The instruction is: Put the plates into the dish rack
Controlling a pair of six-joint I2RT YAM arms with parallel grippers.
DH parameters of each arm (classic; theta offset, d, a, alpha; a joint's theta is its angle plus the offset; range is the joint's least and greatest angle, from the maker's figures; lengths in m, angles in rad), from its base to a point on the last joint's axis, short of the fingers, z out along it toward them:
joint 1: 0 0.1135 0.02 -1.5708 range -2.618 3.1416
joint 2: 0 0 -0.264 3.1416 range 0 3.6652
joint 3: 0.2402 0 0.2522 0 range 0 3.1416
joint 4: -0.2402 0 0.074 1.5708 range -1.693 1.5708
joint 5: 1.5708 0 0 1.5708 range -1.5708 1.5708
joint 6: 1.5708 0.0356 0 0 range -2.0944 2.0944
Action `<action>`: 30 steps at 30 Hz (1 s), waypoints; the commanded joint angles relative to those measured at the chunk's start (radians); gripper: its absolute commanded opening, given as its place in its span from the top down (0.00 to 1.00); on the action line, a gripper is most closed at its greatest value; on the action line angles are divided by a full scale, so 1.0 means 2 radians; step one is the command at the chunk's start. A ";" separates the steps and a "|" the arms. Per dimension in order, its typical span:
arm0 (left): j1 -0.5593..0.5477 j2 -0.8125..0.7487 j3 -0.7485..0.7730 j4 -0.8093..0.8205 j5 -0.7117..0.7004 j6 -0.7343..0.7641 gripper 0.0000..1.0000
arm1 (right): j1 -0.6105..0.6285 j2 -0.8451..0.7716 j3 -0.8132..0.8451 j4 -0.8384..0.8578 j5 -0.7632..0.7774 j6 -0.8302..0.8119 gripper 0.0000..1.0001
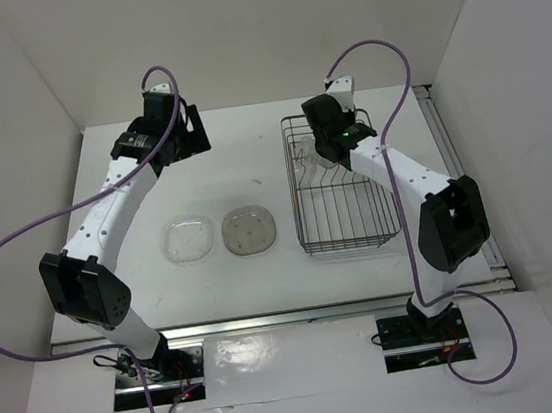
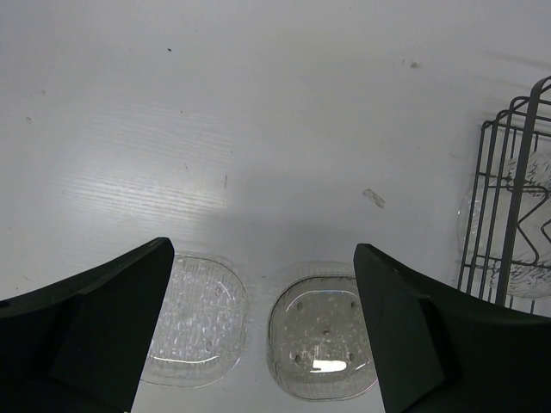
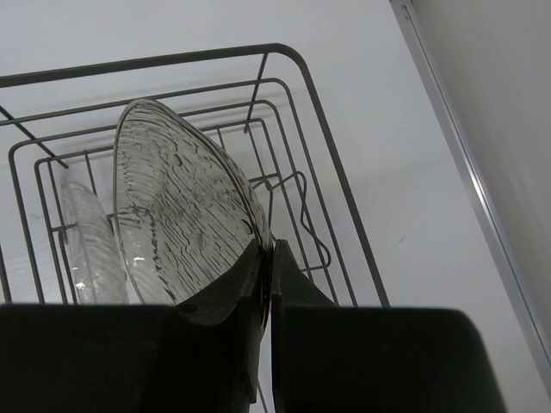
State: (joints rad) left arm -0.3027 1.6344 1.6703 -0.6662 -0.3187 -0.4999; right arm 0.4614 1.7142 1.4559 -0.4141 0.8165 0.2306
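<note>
Two plates lie flat side by side on the white surface, left of the rectangular dark wire dish rack: a clear rounded-square plastic plate and a smoky grey-brown dotted plate, near the left arm's wide-spread jaws. Inside the rack a clear slotted plate stands on edge, and the right arm's jaws, pressed tight, pinch a rippled clear plate upright beside it. It probably wants lowering straight between free wires, released only once seated.

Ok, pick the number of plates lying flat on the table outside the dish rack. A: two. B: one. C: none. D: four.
A: one clear plate and one smoky plate lie side by side on the table, left of the dish rack.
</note>
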 commanded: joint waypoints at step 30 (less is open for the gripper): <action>0.007 0.000 0.010 0.003 -0.007 0.008 0.00 | 0.035 0.049 0.077 0.029 -0.002 -0.025 0.20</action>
State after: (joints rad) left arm -0.2955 1.6344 1.6703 -0.6670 -0.3180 -0.4995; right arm 0.5259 1.8503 1.5562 -0.4046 0.8215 0.1837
